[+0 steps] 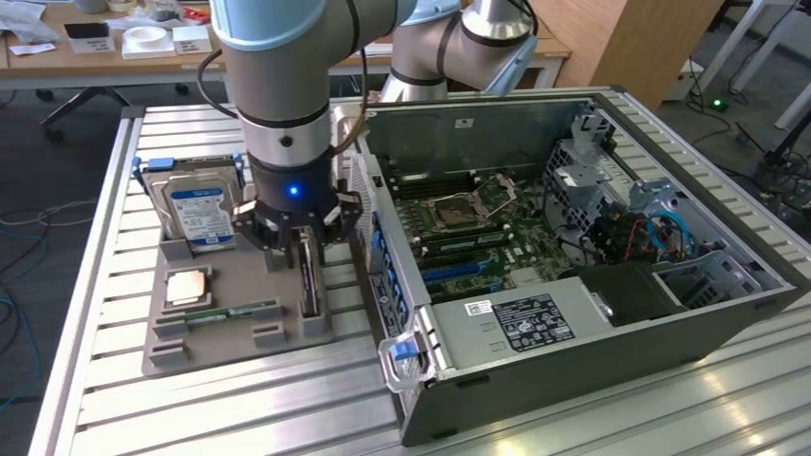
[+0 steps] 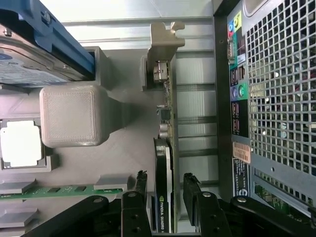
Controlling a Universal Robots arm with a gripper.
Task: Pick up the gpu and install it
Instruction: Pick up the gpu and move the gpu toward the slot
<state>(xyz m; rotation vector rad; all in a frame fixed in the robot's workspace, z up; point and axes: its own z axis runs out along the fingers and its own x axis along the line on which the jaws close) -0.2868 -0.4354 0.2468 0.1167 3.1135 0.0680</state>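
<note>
Arm (image 1: 285,95) vertical, jaws apart astride upright gpu (image 2: 162,168).

1 gpu (image 1: 308,275), 1 hard drive (image 1: 200,214), 1 cpu chip (image 1: 188,285), 1 memory stick (image 1: 235,312), all on 1 grey tray (image 1: 171,353); 1 open pc case (image 1: 709,318) at 3 o'clock of tray; 1 arm (image 1: 285,76), 1 gripper (image 1: 302,249), 2 fingers (image 2: 134,212)

Bright, even room light, soft shadows, sheen on the slatted metal table (image 1: 685,404) (processor lid (image 2: 19,143) washed white)
</note>
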